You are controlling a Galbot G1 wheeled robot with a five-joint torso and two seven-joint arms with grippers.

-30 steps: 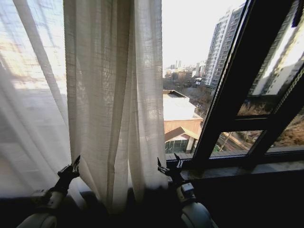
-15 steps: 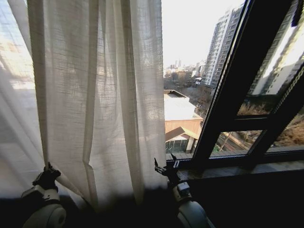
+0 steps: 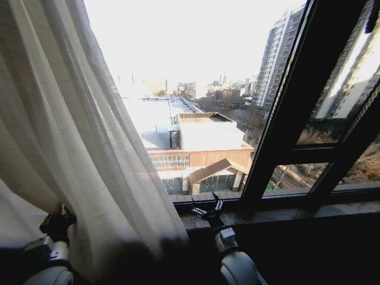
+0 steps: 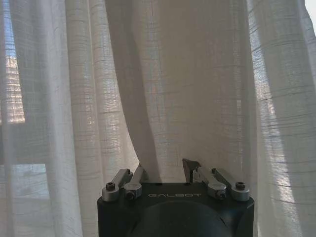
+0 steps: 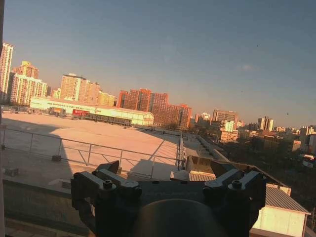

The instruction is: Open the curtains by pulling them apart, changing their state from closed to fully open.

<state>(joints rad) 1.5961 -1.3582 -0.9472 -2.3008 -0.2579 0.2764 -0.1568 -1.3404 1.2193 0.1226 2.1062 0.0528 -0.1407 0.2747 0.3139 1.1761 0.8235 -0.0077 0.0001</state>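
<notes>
Head view: the curtains (image 3: 77, 154) are gathered on the left, covering the field from 7 to 11 o'clock. Their free edge runs diagonally from the top, near 11 o'clock, down to the window sill (image 3: 285, 212) just left of 6 o'clock. To the right of that edge the glass is uncovered as far as the dark window frame (image 3: 297, 113) at 2 o'clock, with rooftops visible outside.

Left gripper (image 3: 57, 224): at 8 o'clock, low, pressed into the lower folds of the fabric. In the left wrist view the left gripper (image 4: 164, 170) has its fingers (image 4: 189, 168) spread, with one pleat of the curtains (image 4: 197, 89) standing between them; whether the fingers touch that pleat cannot be told.

Right gripper (image 3: 205, 209): at 6 o'clock, just above the sill, clear of the fabric edge. In the right wrist view the right gripper (image 5: 168, 175) has its fingers (image 5: 109, 168) released and spread, facing open glass.
</notes>
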